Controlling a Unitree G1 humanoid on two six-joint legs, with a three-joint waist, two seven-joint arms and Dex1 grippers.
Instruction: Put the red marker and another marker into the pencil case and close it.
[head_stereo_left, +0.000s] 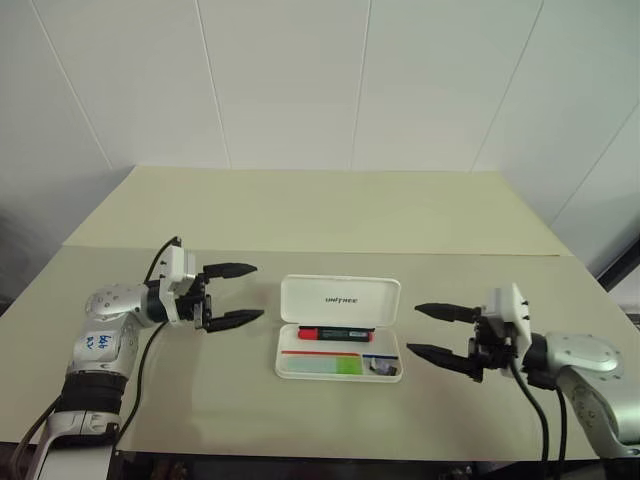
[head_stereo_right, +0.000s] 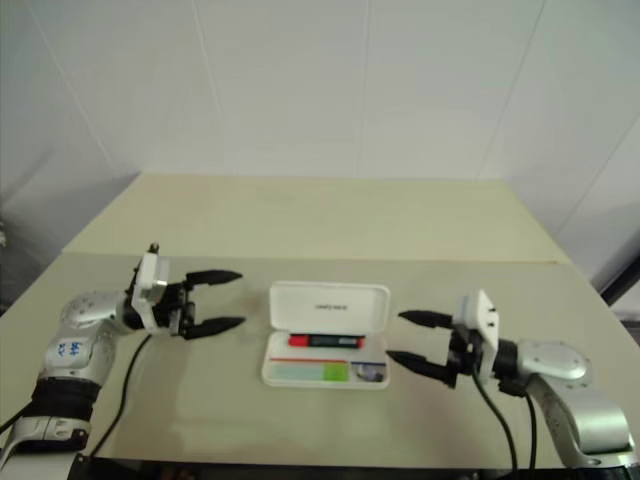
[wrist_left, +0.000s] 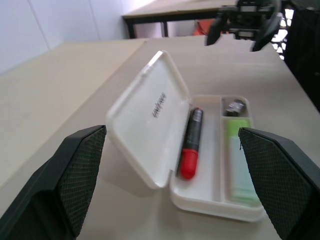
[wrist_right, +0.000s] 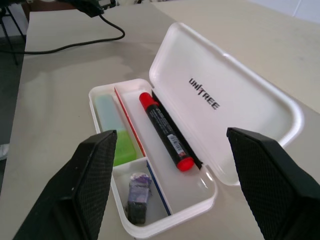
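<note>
sitting between the two grippers, the case (head_stereo_left: 339, 340) is open on the table (head_stereo_left: 300, 215) with its lid (wrist_right: 220, 100) standing up on the far side. left gripper (head_stereo_left: 238, 294) hangs just off the case's left end, fingers spread wide with nothing in them. right gripper (head_stereo_left: 440, 332) is off the right end, also spread wide and empty, and looks a bit closer to the near edge than the left one.

inside the case, the red marker (wrist_right: 166, 131) lies in the long back slot right against the lid hinge. a flat green block (wrist_right: 114, 134) is in the front slot, nearer the left gripper's end, and a small dark grey stub (wrist_right: 137, 196) sits in the little compartment at the end by the right gripper. a thin red and blue divider runs between the slots.

nothing else lies on the table near either gripper. only the arms' black cables trail across the tabletop behind them. both grippers point level at the case's short ends, and the upright lid is the only thing sticking up between them. lots of bare table beyond the lid up to the white wall (head_stereo_left: 320, 80), and a narrow strip of table between the case and the near edge.
</note>
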